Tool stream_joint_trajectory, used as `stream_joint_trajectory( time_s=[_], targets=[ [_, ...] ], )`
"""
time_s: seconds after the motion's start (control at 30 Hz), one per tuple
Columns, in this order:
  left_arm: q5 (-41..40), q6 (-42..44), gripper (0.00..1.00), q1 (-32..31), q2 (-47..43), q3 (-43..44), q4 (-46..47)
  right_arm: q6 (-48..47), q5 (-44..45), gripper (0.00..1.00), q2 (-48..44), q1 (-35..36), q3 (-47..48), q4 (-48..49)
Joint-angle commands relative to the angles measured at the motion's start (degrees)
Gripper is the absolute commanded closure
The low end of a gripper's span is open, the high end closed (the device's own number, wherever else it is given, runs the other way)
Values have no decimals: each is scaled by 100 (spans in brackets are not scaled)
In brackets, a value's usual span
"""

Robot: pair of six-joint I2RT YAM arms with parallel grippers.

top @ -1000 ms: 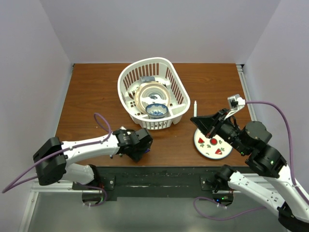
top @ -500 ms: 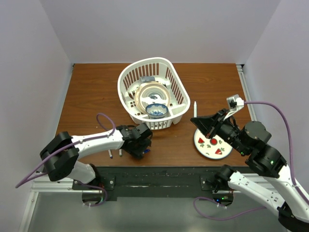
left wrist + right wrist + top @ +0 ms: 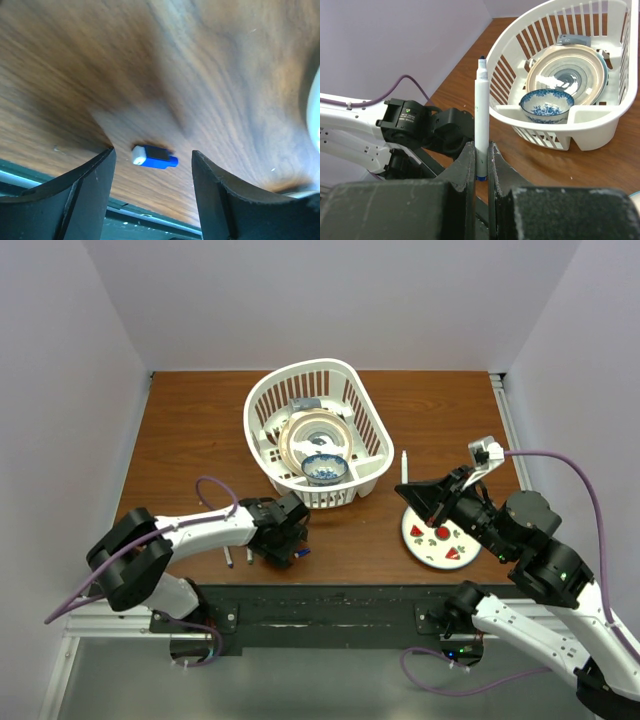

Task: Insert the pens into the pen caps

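Left claw [image 3: 153, 150]: low over the near edge of the table [image 3: 200, 420], fingers spread apart and gripping nothing. Blue cap [image 3: 161, 158]: a short blue tube with a white end, lying flat on the wood in the gap between the two fingers. It sits about midway between the fingers in the wrist view, with bare wood showing on both sides, so neither finger touches it. Its long axis runs roughly across the gap, white end toward the left-hand finger. In the top view the same claw sits just in front of the white basket [image 3: 300, 380], near its front wall but apart from it. Two other pens [image 3: 238, 557], slim and pale, lie on the table just to the left of this claw, side by side and not touching it; too small to tell their tips. Right claw [image 3: 481, 150]: raised above the table on the right side, closed tight on a white-barrelled pen [image 3: 482, 115]. This pen stands upright, pinched near its lower end, with most of the barrel and the dark bare tip rising above the fingers and a short blue end showing below them. The held pen is well apart from the blue cap, which lies across the table to the left. Under the right arm lies a watermelon-patterned plate [image 3: 450, 555]. The basket holds a large plate and a blue-and-white bowl [image 3: 326, 470].
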Motion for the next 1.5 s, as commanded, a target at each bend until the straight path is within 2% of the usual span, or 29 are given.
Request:
stream_joint_trajectory(
  time_s=[0.0, 0.2, 0.4, 0.73, 0.93, 1.1, 1.2, 1.47],
  targets=[
    [-84, -1773, 33, 44, 271, 195, 182, -92, 131, 100, -61, 21, -15, 85],
    [224, -1606, 33, 53, 561, 345, 199, -100, 78, 100, -26, 21, -33, 103],
    [-311, -1729, 34, 264, 369, 231, -125, -136, 104, 100, -79, 21, 11, 85],
    [-637, -1325, 38, 695, 280, 318, -222, -179, 113, 100, -105, 21, 11, 24],
    [-23, -1035, 38, 651, 158, 424, -724, -224, 210, 100, -123, 21, 3, 6],
    [206, -1244, 37, 230, 87, 406, -452, -188, 122, 100, -105, 21, -15, 6],
    [189, -1219, 35, 203, 289, 520, -320, -188, 131, 100, -140, 21, 3, -47],
    [479, -1052, 36, 194, 904, 705, -56, -162, 174, 100, -202, 21, -6, -108]
  ],
)
